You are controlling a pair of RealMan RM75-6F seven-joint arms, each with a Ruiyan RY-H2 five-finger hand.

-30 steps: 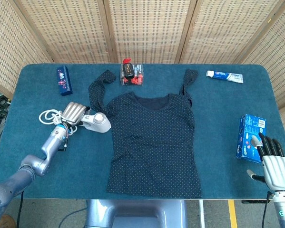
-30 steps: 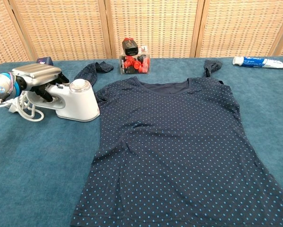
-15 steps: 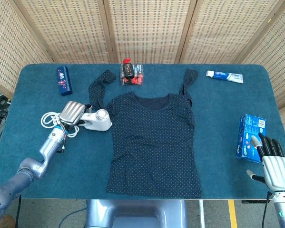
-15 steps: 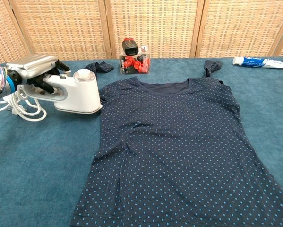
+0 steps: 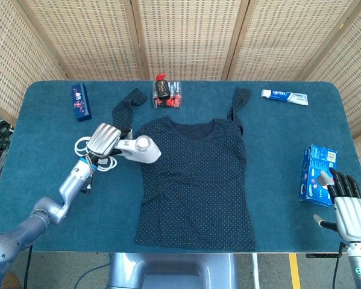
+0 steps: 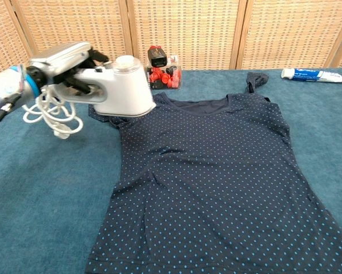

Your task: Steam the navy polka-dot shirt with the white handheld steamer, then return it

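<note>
Part of the polka-dot shirt's (image 6: 216, 177) sleeve is hidden by the white handheld steamer (image 6: 122, 88), gripped by the left hand (image 6: 62, 63); the right hand (image 5: 349, 208) is spread, empty.

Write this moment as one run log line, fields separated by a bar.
phase: steaming start | left robot hand: holds steamer over shirt shoulder | right robot hand: idle, open | cord: hanging

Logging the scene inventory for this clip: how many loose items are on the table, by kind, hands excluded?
Shirt: 1
Steamer with cord, gripped by the left hand: 1
Toothpaste tube: 1
Blue boxes, far left and near right: 2
Clear case with red and black contents: 1
Total: 6
</note>
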